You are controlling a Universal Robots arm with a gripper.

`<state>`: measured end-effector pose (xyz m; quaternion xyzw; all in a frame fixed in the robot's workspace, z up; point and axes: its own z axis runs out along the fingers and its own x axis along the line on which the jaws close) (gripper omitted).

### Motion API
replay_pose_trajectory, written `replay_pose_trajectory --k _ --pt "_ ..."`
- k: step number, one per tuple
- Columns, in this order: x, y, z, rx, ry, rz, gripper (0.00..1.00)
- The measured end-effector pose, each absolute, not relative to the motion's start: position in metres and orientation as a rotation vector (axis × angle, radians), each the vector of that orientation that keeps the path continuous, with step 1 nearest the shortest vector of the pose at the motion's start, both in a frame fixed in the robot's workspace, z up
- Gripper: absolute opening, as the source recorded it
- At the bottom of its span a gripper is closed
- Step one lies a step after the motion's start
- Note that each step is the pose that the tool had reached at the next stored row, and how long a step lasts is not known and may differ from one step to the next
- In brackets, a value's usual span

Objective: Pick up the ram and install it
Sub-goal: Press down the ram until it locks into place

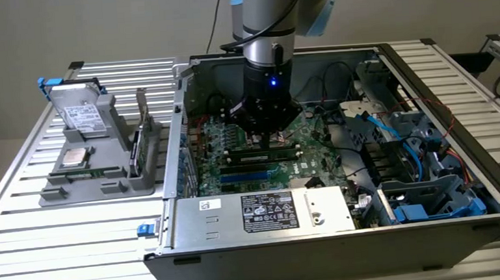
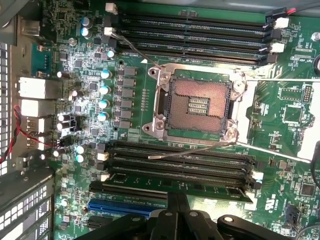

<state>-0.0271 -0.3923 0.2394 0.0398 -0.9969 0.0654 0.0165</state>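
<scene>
One long, narrow green memory stick, the ram (image 1: 263,157), lies along a black slot on the green motherboard (image 1: 232,138) inside an open grey metal computer case (image 1: 326,249), directly beneath the robot's black gripper (image 1: 265,138). In the wrist view the ram (image 2: 170,181) sits in the slot row nearest the gripper (image 2: 178,200), just beyond the blue expansion slot (image 2: 125,206) and parallel to three bare black memory slots (image 2: 180,160) that run between it and the square silver processor socket (image 2: 196,105). Gripper fingers are drawn together, their tips pressed down at the ram's upper edge near its middle; they do not pinch the stick but at most bear on it. A thin wire lever (image 2: 192,150) of the socket slants across the slots beside the ram. Beyond the socket from the ram, four more dark memory slots (image 2: 195,35) with white end clips run in parallel. On the exterior view's left of the case, a grey plastic holder tray (image 1: 96,179) rests on the slatted aluminium table (image 1: 56,236), carrying a boxy silver hard drive (image 1: 84,117) propped upright, a square processor chip (image 1: 76,158) lying flat and a dark upright expansion card (image 1: 140,143). Near the case's front edge, a silver power supply (image 1: 263,212) with a white label lies just beside the motherboard.
</scene>
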Motion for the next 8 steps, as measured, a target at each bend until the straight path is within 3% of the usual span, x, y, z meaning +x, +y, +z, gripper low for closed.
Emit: replay_pose_trajectory --k 8 --pt "-0.0267 -0.3922 0.2395 0.114 -3.103 0.210 0.11"
